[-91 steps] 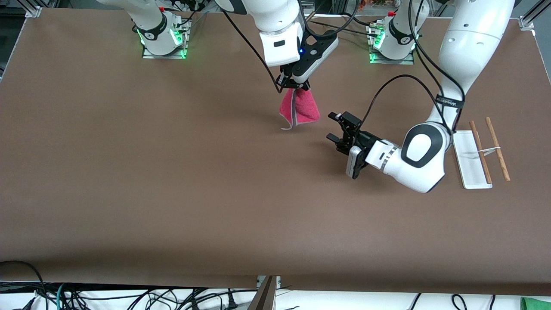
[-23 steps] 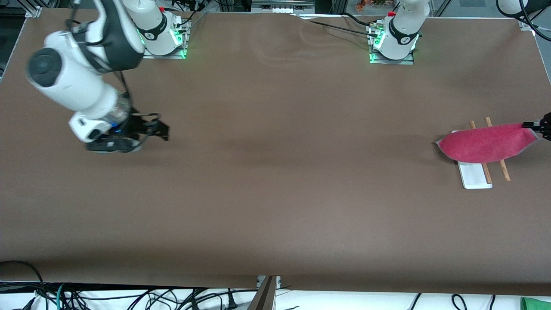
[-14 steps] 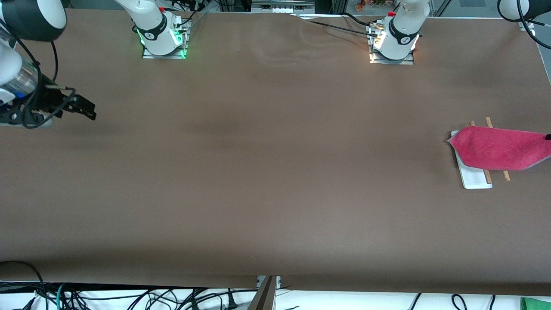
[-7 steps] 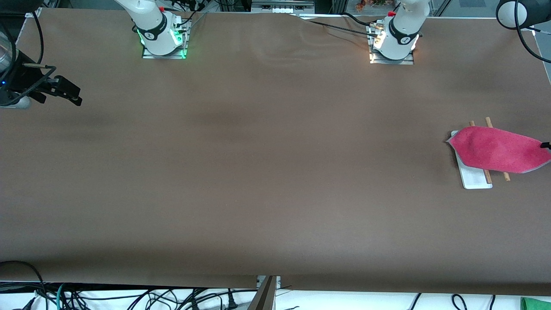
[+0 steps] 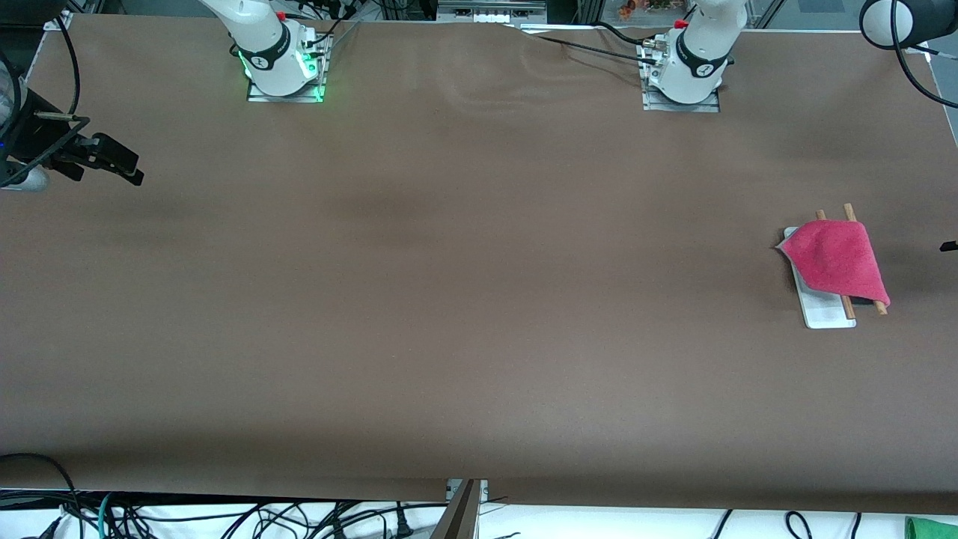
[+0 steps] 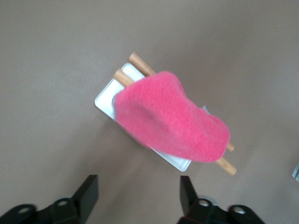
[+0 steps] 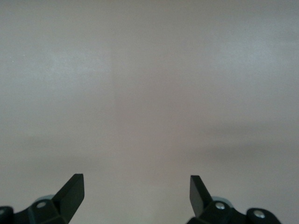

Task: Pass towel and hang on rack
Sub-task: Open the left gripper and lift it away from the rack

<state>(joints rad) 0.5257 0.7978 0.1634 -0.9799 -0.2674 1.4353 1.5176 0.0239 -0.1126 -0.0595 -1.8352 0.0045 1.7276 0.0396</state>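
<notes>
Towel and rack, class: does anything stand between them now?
Nothing visible does. The towel already lies draped over the rack. The left hand is open and apart from it; the right hand waits open over bare table.

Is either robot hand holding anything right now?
No. Both are open and empty: the left gripper is beside the rack, where the towel lies draped; the right gripper waits at its end.

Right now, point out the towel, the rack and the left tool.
towel (image 5: 837, 257), front view, middle of the pink cloth.
rack (image 5: 827, 314), front view, bare end of the white base.
left tool (image 6: 139, 196), left wrist view, midway between its open fingertips.
</notes>
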